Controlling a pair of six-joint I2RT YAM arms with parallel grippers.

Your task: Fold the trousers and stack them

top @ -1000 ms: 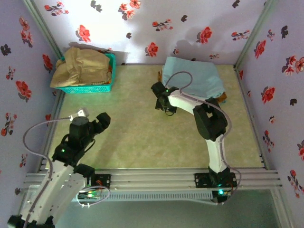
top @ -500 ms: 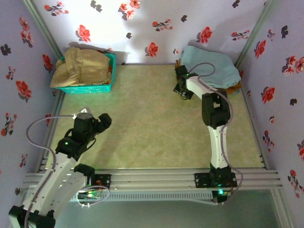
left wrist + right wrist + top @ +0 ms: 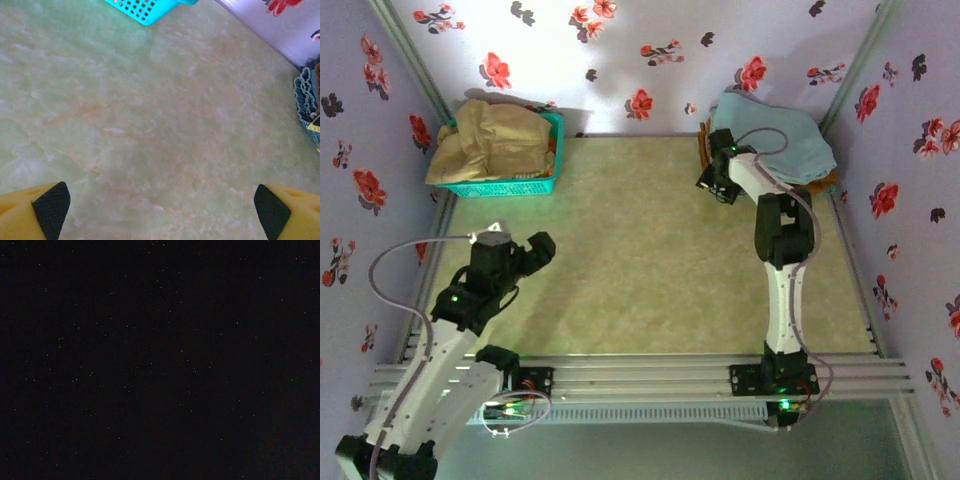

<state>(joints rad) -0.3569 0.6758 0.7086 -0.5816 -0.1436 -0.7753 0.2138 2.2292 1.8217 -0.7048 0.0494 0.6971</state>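
**Trousers folded and parked in the far right corner; stacking looks close to done**

The green tabletop (image 3: 620, 270) is bare across its middle. The trousers (image 3: 780, 140) lie as a compact pale-blue bundle in the far right corner, close against the wall and on top of an orange-brown garment (image 3: 820, 182) whose edge peeps out underneath. I would call the folding finished and the stacking at least begun. How squarely the bundle sits on the pile is hard to tell from above.

At the far left, a teal basket (image 3: 510, 185) holds a beige garment (image 3: 490, 140). It is heaped and unfolded, and well apart from the pile.

The right arm (image 3: 780, 240) reaches to the near left edge of the bundle. The right jaws are at the fabric, but I cannot tell whether they grip it or stand apart. The left arm (image 3: 470, 300) hangs over bare tabletop at the near left. The left jaws are spread wide and hold nothing.

What probably remains is for the right arm to let go and draw clear.
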